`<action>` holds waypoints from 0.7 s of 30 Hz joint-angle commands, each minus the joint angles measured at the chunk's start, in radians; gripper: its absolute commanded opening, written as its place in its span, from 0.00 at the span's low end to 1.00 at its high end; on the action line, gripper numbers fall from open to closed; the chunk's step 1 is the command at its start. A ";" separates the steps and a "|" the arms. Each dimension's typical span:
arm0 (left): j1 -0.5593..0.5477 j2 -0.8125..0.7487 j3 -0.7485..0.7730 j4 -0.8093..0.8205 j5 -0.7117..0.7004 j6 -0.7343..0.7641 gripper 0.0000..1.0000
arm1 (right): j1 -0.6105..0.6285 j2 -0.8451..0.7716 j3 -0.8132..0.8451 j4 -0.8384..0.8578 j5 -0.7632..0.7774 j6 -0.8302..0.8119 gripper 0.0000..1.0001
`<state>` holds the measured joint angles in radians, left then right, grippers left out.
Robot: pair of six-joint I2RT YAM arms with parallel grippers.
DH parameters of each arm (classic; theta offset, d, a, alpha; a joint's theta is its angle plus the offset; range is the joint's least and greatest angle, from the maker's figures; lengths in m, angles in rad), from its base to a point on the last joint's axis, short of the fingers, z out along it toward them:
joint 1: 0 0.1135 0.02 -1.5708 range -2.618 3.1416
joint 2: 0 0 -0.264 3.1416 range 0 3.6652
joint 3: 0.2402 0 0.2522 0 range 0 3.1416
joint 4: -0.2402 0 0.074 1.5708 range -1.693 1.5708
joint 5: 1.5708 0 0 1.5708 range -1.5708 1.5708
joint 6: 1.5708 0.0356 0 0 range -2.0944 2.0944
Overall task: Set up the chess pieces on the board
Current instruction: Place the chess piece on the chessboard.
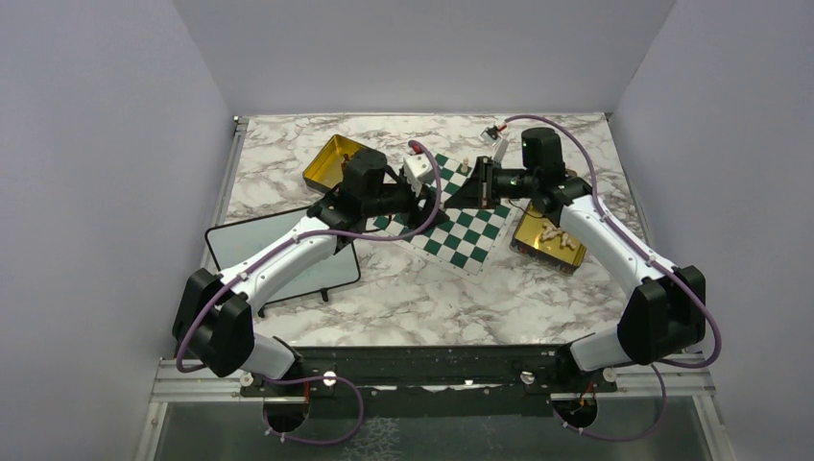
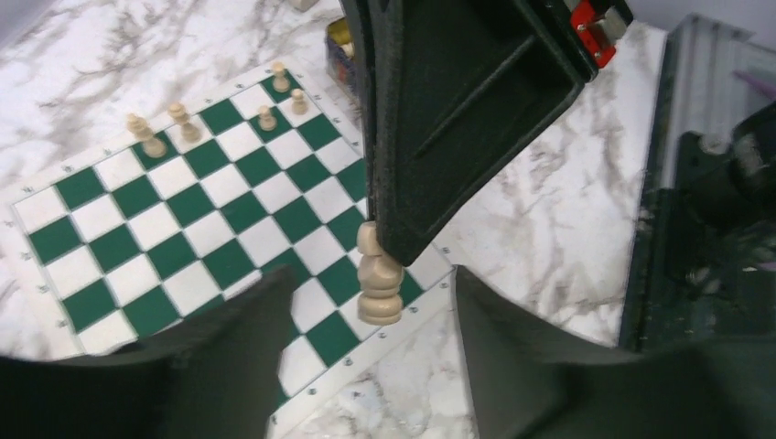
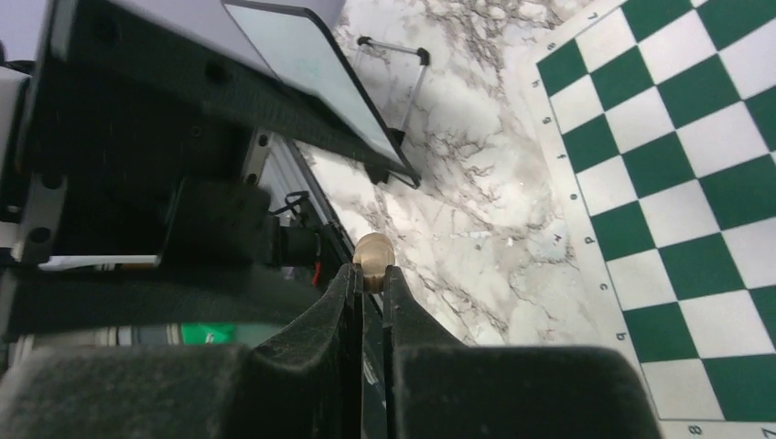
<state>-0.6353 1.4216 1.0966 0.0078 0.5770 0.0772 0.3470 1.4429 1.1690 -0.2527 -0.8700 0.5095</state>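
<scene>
The green and white board lies mid-table, with several beige pieces along its far edge. My right gripper is shut on a beige chess piece, whose rounded end sticks out past the fingertips. In the left wrist view that piece hangs from the right gripper's black fingers, high above the board. My left gripper is open, its two fingers on either side of the piece without touching it. In the top view the left gripper faces the right one over the board.
An open gold tin sits left of the board. Another gold tin holding beige pieces sits at the board's right, under the right arm. A black-framed whiteboard on a stand lies at front left and also shows in the right wrist view.
</scene>
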 commanded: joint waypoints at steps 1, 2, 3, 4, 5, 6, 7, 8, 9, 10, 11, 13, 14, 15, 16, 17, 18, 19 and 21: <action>-0.001 -0.026 0.010 -0.033 -0.108 -0.015 0.87 | 0.004 -0.006 0.029 -0.055 0.166 -0.063 0.01; -0.001 -0.029 0.016 -0.054 -0.122 -0.023 0.97 | 0.004 -0.010 0.037 -0.068 0.232 -0.073 0.01; -0.001 -0.032 0.020 -0.073 -0.134 -0.035 0.99 | 0.004 -0.014 0.044 -0.080 0.303 -0.081 0.03; -0.001 -0.038 0.022 -0.090 -0.143 -0.043 0.99 | 0.003 -0.017 0.054 -0.095 0.379 -0.089 0.03; -0.001 -0.047 0.020 -0.104 -0.152 -0.048 0.99 | 0.004 -0.018 0.061 -0.111 0.445 -0.096 0.02; 0.000 -0.057 0.014 -0.114 -0.164 -0.056 0.99 | 0.003 -0.017 0.067 -0.124 0.514 -0.102 0.02; -0.001 -0.068 0.007 -0.122 -0.179 -0.064 0.99 | 0.004 -0.013 0.073 -0.136 0.575 -0.107 0.02; 0.000 -0.081 -0.002 -0.127 -0.200 -0.072 0.99 | 0.004 -0.005 0.081 -0.144 0.627 -0.110 0.02; 0.000 -0.092 -0.010 -0.137 -0.219 -0.073 0.99 | 0.003 0.006 0.090 -0.153 0.675 -0.117 0.02; 0.001 -0.104 -0.015 -0.148 -0.246 -0.099 0.99 | 0.004 0.020 0.101 -0.162 0.717 -0.125 0.02; 0.004 -0.115 -0.021 -0.160 -0.278 -0.115 0.99 | 0.004 0.032 0.108 -0.166 0.766 -0.128 0.02; 0.018 -0.133 -0.028 -0.187 -0.348 -0.151 0.99 | 0.003 0.057 0.119 -0.158 0.855 -0.139 0.01; 0.029 -0.141 -0.034 -0.194 -0.365 -0.166 0.99 | 0.003 0.069 0.124 -0.154 0.896 -0.142 0.02; 0.039 -0.152 -0.042 -0.200 -0.371 -0.181 0.99 | 0.004 0.087 0.132 -0.149 0.957 -0.147 0.02; 0.050 -0.162 -0.049 -0.208 -0.366 -0.192 0.99 | 0.004 0.101 0.140 -0.144 0.995 -0.156 0.02; 0.062 -0.167 -0.052 -0.219 -0.358 -0.199 0.99 | 0.003 0.117 0.148 -0.132 1.030 -0.169 0.02; 0.072 -0.173 -0.054 -0.229 -0.357 -0.209 0.99 | 0.003 0.138 0.161 -0.130 1.057 -0.181 0.02; 0.081 -0.179 -0.059 -0.235 -0.356 -0.222 0.99 | 0.003 0.164 0.186 -0.138 1.085 -0.197 0.02; 0.104 -0.197 -0.076 -0.240 -0.359 -0.243 0.99 | 0.004 0.221 0.242 -0.165 1.148 -0.206 0.01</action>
<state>-0.5709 1.2682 1.0515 -0.1841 0.2649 -0.0910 0.3496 1.5795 1.3125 -0.3946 0.0544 0.3580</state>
